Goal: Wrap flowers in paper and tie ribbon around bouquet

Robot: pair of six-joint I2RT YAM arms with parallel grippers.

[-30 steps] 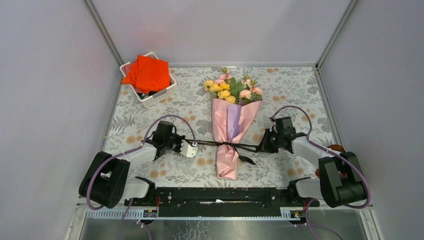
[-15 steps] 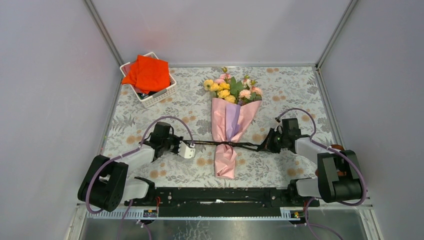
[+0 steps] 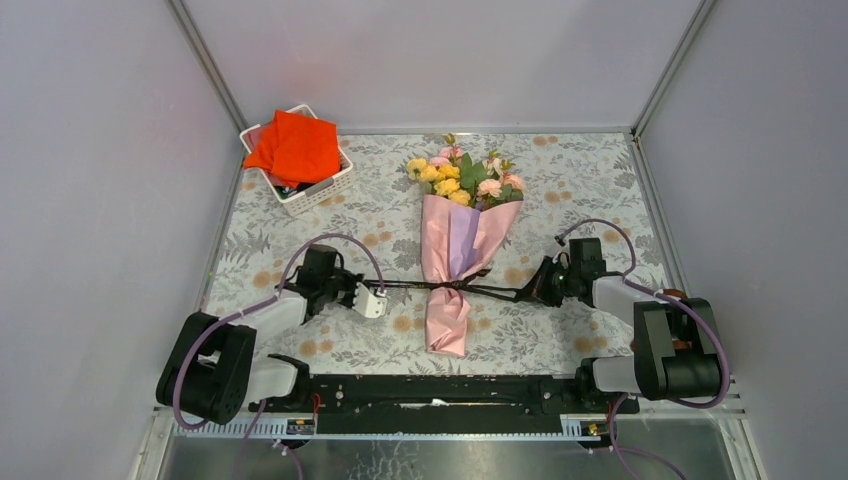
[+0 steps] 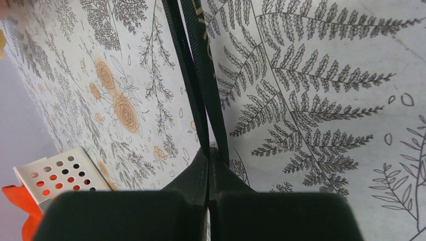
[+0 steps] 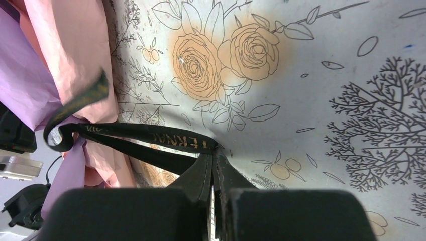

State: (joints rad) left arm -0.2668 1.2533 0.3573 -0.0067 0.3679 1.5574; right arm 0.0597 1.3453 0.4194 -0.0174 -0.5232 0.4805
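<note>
My left gripper (image 3: 381,292) and right gripper (image 3: 528,293) stay clenched on the ends of the long black lettered ribbon (image 3: 412,286). Spreading toward the tabletop's (image 3: 590,180) side edges has drawn it taut. I judge the knot cinched around the pink-and-purple paper bouquet (image 3: 458,240), which lies mid-tabletop with its blooms toward the far edge.

The left claw (image 3: 381,293) now sits further left and the right claw (image 3: 531,294) further right; the ribbon (image 3: 415,285) between them runs straighter, its loose tail flipped to the far side; the paper (image 3: 447,322) is pinched narrower at the tie.
</note>
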